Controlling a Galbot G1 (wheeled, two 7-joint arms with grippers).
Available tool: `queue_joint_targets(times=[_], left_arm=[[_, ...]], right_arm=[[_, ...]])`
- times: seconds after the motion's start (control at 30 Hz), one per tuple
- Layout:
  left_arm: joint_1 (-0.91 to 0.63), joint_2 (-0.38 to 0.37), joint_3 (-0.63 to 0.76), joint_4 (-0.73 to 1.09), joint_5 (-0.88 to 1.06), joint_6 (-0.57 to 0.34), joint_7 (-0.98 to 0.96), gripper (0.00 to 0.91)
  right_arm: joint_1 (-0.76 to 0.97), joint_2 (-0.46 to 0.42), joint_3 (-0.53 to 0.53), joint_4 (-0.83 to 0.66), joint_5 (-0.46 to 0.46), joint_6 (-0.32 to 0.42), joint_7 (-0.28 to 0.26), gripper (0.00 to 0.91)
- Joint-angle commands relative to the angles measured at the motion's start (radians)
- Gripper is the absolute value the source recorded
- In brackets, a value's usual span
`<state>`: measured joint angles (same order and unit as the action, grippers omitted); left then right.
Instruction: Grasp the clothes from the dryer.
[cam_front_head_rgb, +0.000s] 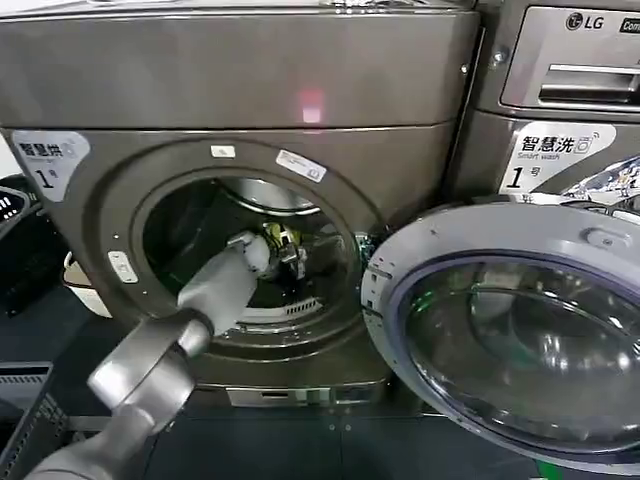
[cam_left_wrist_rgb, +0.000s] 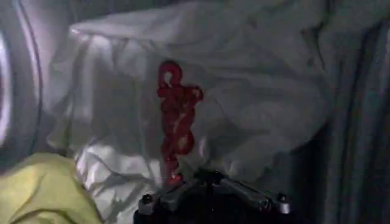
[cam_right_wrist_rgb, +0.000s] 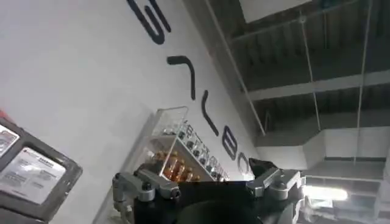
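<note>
- The dryer (cam_front_head_rgb: 240, 200) stands in front of me with its door (cam_front_head_rgb: 510, 330) swung wide to my right, clear of the opening.
- My left arm reaches through that opening into the drum (cam_left_wrist_rgb: 359, 122), so it is the arm nearest the clothes; my right claw (cam_right_wrist_rgb: 207, 185) is parked outside, pointing up at a wall and ceiling, fingers spread and empty.
- The white garment (cam_left_wrist_rgb: 201, 79) with its red print (cam_left_wrist_rgb: 175, 119) lies bunched straight ahead of my left claw (cam_left_wrist_rgb: 212, 198), pinched at the fingertips.
- That claw is closed on the white garment.
- A yellow cloth (cam_left_wrist_rgb: 42, 192) sits beside it; nothing blocks the reach.
</note>
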<state>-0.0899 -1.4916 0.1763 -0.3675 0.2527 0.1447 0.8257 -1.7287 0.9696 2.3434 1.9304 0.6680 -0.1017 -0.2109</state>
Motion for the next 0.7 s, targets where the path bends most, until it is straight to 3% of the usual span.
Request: queue_joint_targets(times=[0.03, 0.2, 0.43, 0.7], left_arm=[[0.025, -0.009, -0.160, -0.075, -0.125, -0.024, -0.287, 0.000], [0.085, -0.023, -0.313, -0.112, -0.167, -0.071, -0.477, 0.000], [0.195, -0.003, -0.386, -0.231, -0.245, -0.144, -0.656, 0.000], [0.223, -0.064, -0.549, -0.244, -0.247, -0.285, -0.874, 0.000]], right_arm=[[0.000, -0.002, 0.002, -0.006, 0.002, 0.001, 0.000, 0.907], [0.001, -0.006, 0.001, -0.010, 0.002, 0.003, -0.001, 0.907], [0.005, -0.013, -0.007, -0.012, 0.003, 0.007, 0.002, 0.907], [0.007, -0.025, -0.014, -0.013, 0.003, 0.010, 0.001, 0.907]])
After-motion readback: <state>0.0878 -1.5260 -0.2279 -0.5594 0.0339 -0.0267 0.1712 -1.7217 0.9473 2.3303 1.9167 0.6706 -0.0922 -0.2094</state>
